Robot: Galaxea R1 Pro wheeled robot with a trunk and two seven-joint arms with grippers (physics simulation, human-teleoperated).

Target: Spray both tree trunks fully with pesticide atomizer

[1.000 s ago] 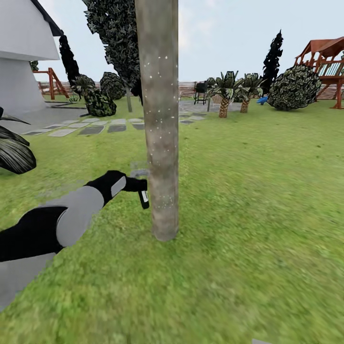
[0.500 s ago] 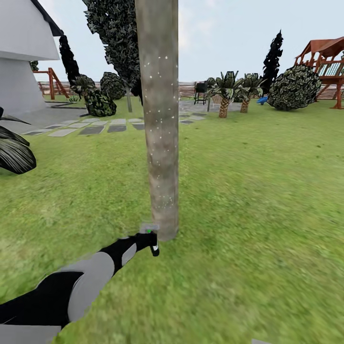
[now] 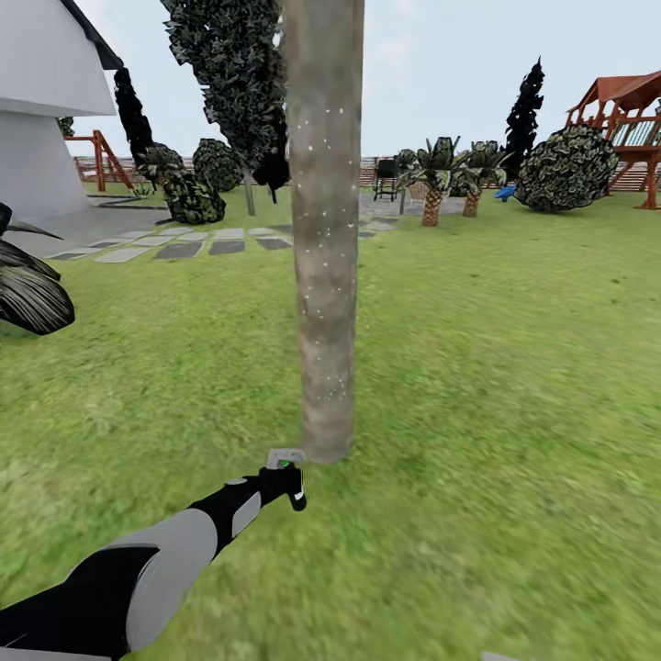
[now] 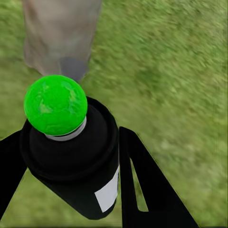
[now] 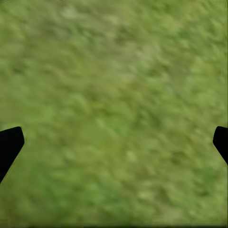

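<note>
Head view has the left arm reaching out low over the lawn (image 3: 514, 386), with the left gripper (image 3: 292, 485) right at the foot of the trunk (image 3: 326, 229). It's clamped on the atomizer (image 3: 296, 491), which looks like a small dark bottle hanging just in front of the trunk's base, close but I can't tell if it touches. The trunk is a straight grey-brown column dotted with tiny white specks, mostly higher up.

Left wrist view is way clearer: the two black fingers (image 4: 142, 185) sit tight on either side of the atomizer (image 4: 80, 161), so the grip is closed on the bottle. It's got a whitish label on the side and a bright green ball on top. The trunk (image 4: 59, 33) base is just past it, with grass all around.

Right wrist view is just blurry lawn (image 5: 114, 109) with the right gripper (image 5: 114, 147) spread wide, fingertips (image 5: 9, 142) at both edges of the shot, holding nothing.

Further back in the head view: a playset (image 3: 629, 128), some short palms (image 3: 450, 174) and stepping stones (image 3: 174, 246).
</note>
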